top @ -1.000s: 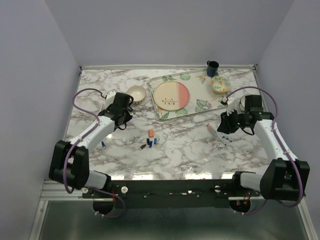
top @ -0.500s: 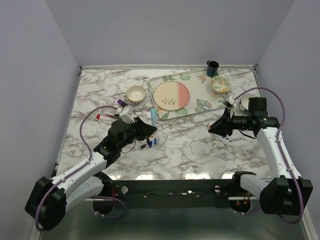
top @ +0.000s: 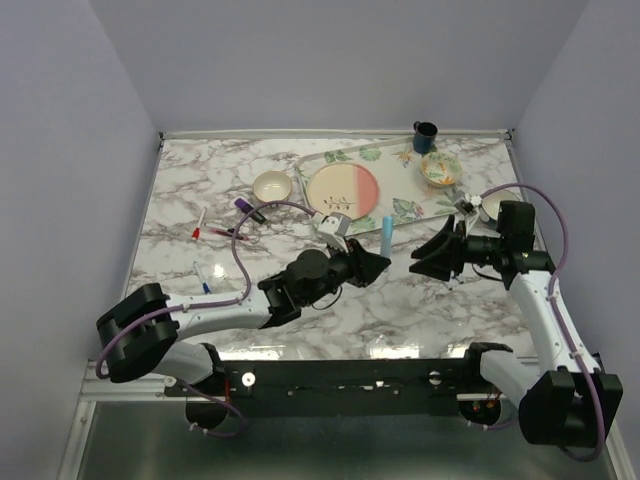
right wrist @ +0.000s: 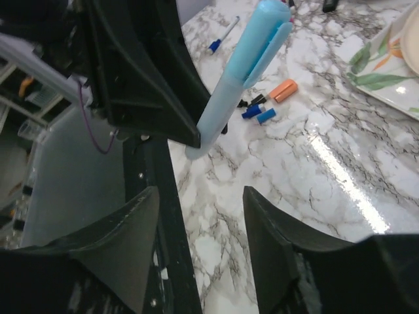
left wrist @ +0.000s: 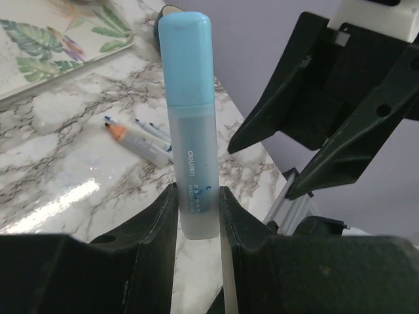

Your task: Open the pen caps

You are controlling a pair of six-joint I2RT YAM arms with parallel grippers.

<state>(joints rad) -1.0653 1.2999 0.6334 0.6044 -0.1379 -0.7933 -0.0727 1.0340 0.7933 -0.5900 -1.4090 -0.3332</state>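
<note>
Left end effector (left wrist: 196,206): grasping light blue pen (left wrist: 190,163), swung to bench (top: 200,180) centre, upright.
Right end effector (top: 428,257): just widened, empty, facing it.
Cap (left wrist: 186,59): still on pen top; pull looks next.

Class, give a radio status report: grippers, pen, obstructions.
Left gripper shut on light blue pen, cap on. Right gripper open, short of the cap. Nothing between them.

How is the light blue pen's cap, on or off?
On: the light blue cap covers the upper end of the pen, whose barrel the left gripper clamps.
</note>
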